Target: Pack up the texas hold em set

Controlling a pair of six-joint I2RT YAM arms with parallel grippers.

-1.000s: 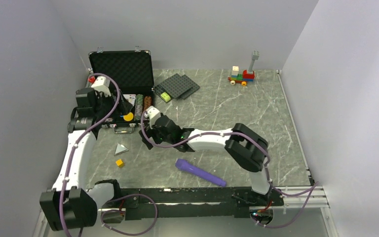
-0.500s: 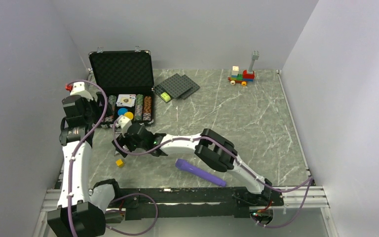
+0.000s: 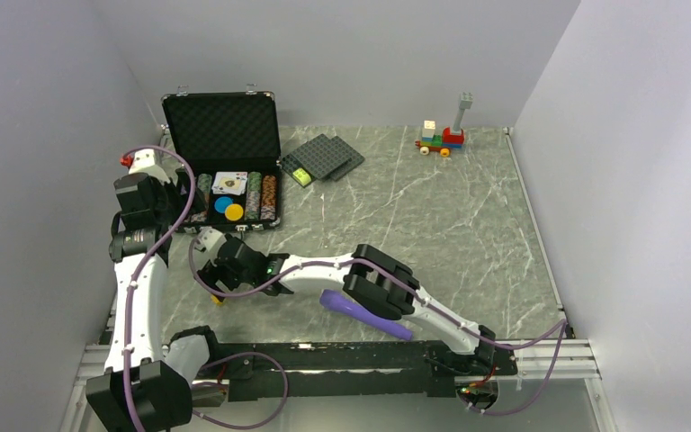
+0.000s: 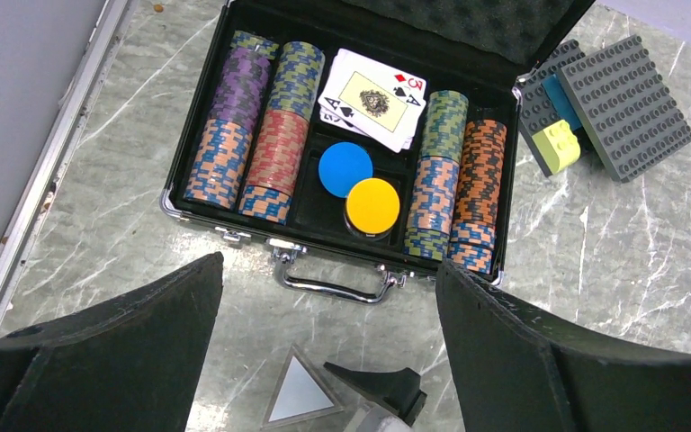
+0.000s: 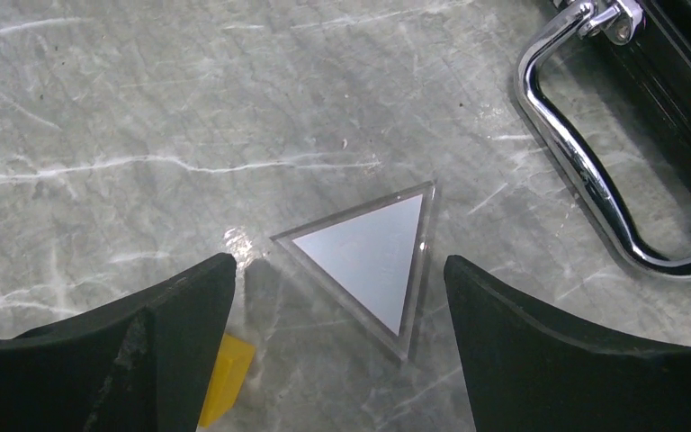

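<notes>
My right gripper [image 5: 333, 270] stands wide open with nothing in it. The triangle [image 5: 369, 265] lies flat on the marble table [image 5: 144, 108] in the gap between my two fingers, pale face up. One corner points toward the finger at the left of the frame [image 5: 162, 333], and its long edge is just beside the finger at the right [image 5: 549, 360]; neither finger touches it. A small yellow block [image 5: 225, 378] sits at the lower left of that view, partly hidden by the left-hand finger. The silver handle [image 5: 576, 171] of the case curves through the upper right, near the triangle but apart from it. My left gripper [image 4: 328, 270] is also spread wide and empty, above the table in front of the open case [image 4: 468, 22], which fills the upper middle of its view. Inside, striped chip stacks [image 4: 279, 153] lie in rows at left and right. Playing cards [image 4: 373, 94] sit at the top centre, with a blue disc [image 4: 345, 168] and a yellow disc [image 4: 372, 205] side by side below them.
</notes>
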